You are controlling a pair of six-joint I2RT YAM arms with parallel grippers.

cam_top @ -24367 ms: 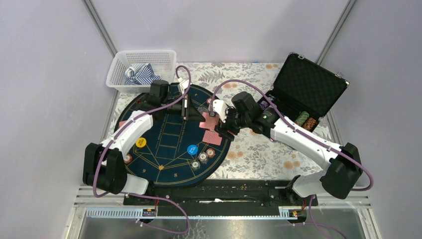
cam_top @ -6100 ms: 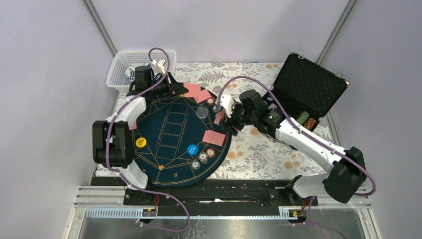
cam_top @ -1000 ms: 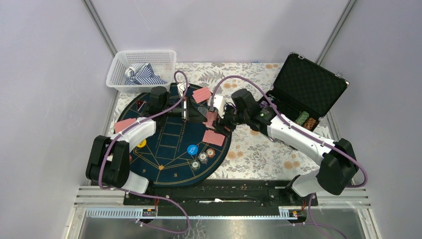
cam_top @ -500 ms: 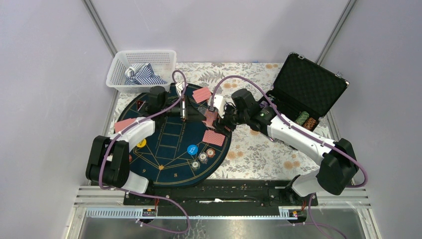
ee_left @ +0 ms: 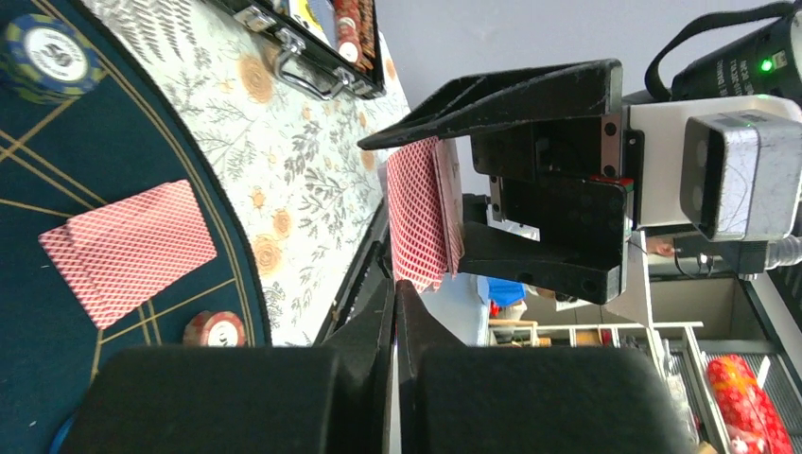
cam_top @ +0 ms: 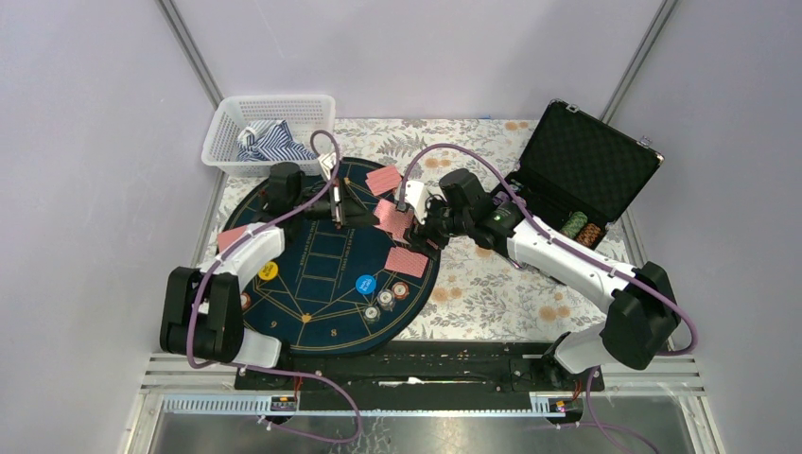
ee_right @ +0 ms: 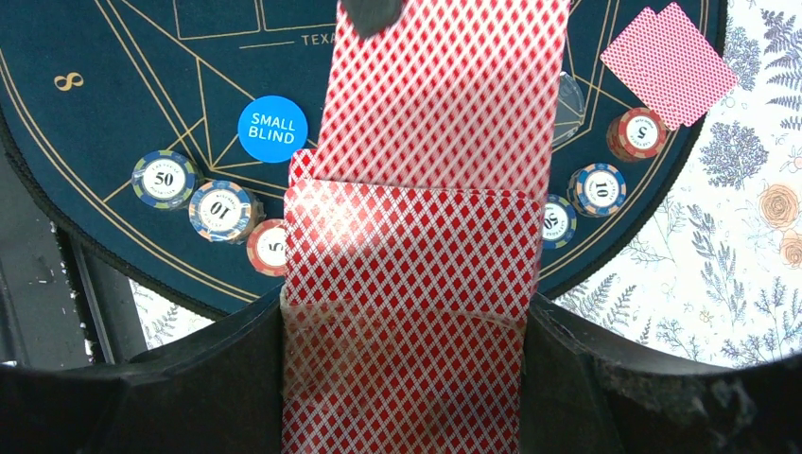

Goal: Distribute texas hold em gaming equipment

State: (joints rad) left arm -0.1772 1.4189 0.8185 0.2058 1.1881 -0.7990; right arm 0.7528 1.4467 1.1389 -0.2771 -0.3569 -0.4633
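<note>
Squarely inside right claw (ee_right: 409, 326): card deck (ee_right: 407, 246)

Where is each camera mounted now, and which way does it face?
Top external: overhead, behind, facing down at the mat; left arm, right arm show.
Left wrist: faces the right gripper holding the deck; own shut fingers below.
Right wrist: looks down over the deck to the mat; own fingers.
Wrist views share the deck.

White arms (cam_top: 248, 248), black joints and hands (cam_top: 421, 222), purple cables (cam_top: 473, 154).

On the mat (cam_top: 322, 274) lie cards (cam_top: 405, 262); the basket (cam_top: 280, 99) stands far left behind it, the case (cam_top: 586, 161) far right.
</note>
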